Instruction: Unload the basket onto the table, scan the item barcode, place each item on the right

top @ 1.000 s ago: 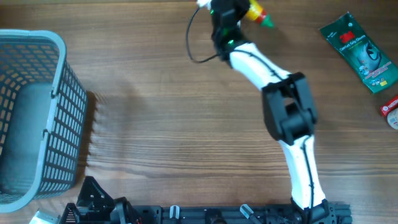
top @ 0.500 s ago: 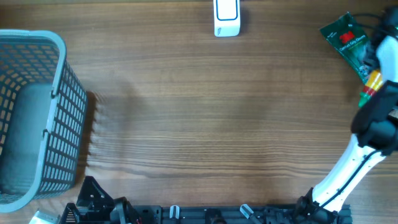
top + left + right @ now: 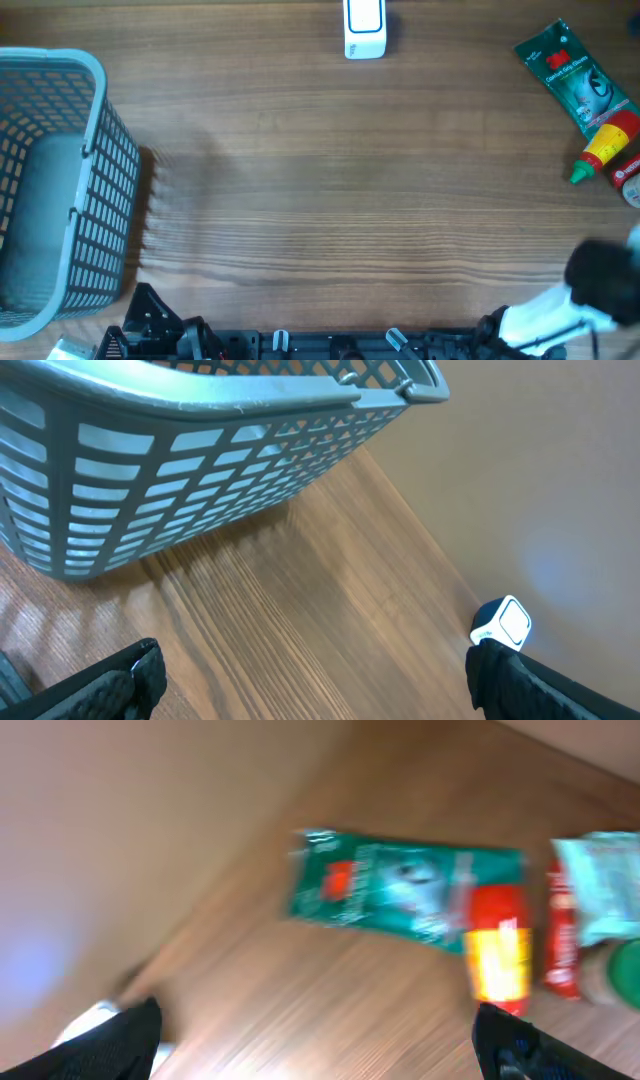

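**Overhead:** barcode scanner [image 3: 363,28] at table [image 3: 330,200] far edge, centre. Red-yellow squeeze bottle [image 3: 605,148] lies at right edge, green cap toward near side, touching lower end of green packet [image 3: 572,80]. Red-white item [image 3: 630,182] just beside bottle. Grey basket [image 3: 95,180] at left edge. Right arm [image 3: 595,285] blurred, near right corner.

**Left wrist:** left gripper [image 3: 320,688] fingers spread wide, nothing between. Basket and scanner ahead.

**Right wrist:** right gripper [image 3: 320,1045] fingers spread wide, nothing between. Squeeze bottle on table against green packet, view blurred.
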`<state>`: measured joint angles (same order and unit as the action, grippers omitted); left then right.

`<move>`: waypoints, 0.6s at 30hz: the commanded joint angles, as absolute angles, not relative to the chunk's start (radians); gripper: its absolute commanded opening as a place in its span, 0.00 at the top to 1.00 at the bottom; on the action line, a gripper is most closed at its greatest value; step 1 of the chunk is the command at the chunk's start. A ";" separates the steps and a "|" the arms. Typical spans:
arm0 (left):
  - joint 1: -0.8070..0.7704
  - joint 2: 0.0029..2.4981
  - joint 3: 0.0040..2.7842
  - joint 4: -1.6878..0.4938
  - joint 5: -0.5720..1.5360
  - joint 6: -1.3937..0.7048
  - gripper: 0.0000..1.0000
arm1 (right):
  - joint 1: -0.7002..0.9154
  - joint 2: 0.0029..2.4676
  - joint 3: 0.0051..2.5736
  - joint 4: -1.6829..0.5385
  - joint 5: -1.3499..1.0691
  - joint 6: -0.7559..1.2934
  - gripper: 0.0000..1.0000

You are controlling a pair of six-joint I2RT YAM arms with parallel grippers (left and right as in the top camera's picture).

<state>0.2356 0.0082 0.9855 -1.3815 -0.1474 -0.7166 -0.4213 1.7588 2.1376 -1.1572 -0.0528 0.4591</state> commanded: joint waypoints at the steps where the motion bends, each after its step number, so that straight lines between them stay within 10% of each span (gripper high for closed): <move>1: 0.233 0.005 0.986 -1.377 -0.146 -0.715 0.00 | -0.295 1.573 2.148 -1.209 -0.162 0.444 0.00; 7: 0.233 0.005 0.986 -1.377 -0.146 -0.715 0.00 | -0.202 1.304 2.145 -1.592 -0.159 0.448 0.00; 18: 0.233 0.005 0.986 -1.377 -0.146 -0.715 0.00 | -0.202 0.907 2.061 -1.608 -0.250 0.379 0.00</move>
<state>0.2356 0.0082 0.9855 -1.3808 -0.1474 -0.7166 -0.2070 0.9657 2.1006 -1.6077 -0.1928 0.3920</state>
